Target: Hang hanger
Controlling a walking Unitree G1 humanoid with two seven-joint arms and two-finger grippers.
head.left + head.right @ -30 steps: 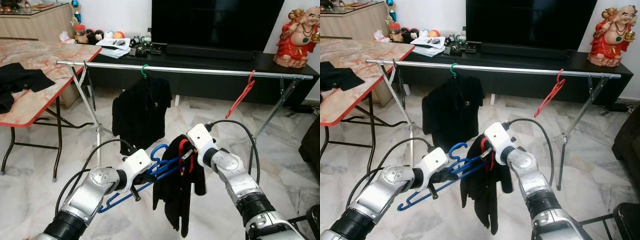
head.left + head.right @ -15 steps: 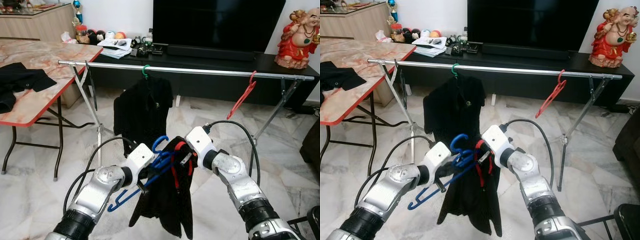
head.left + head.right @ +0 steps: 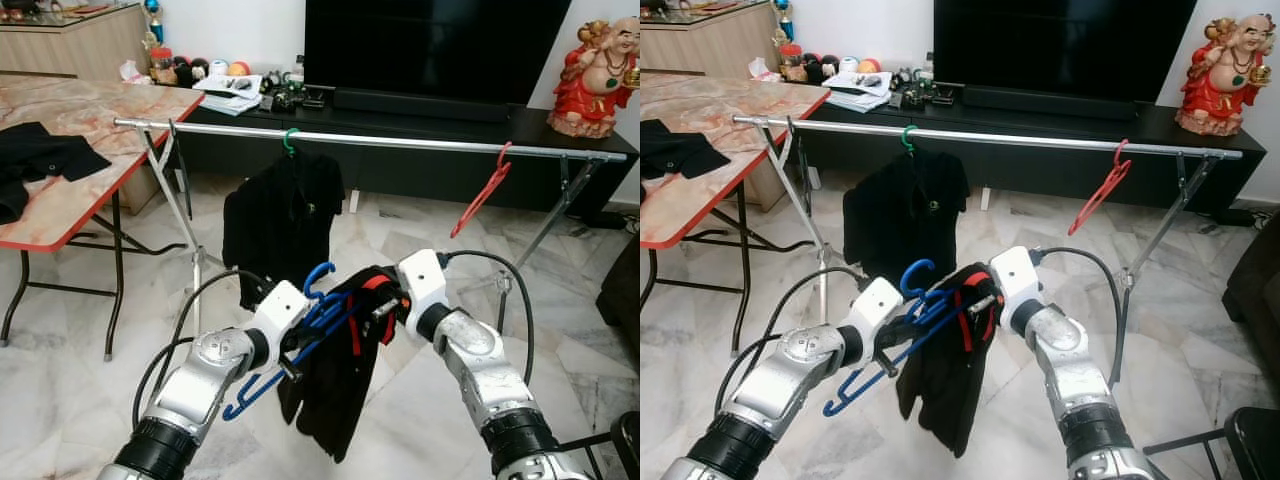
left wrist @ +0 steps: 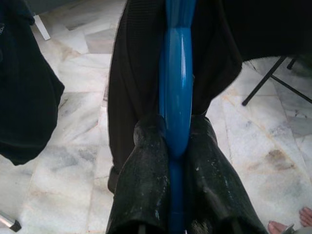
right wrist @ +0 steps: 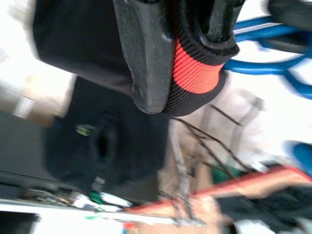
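So the L gripper (image 4: 176, 146) was closed tight on the blue hanger (image 3: 318, 312), held low in front of the rail (image 3: 400, 142). R gripper (image 3: 388, 305) pinched the black shirt (image 3: 335, 385) by its red collar, w/ shirt drooping off the hanger.

Glossy blue plastic hanger (image 4: 176, 102) — matt black cloth garment (image 3: 335, 390), red ribbed trim.

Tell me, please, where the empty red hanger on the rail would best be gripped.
Grip the red hanger on its long slanted arm, below the hook, coming from the robot's side. It hangs tilted from the rail, apart from the shirt, with that arm bare.
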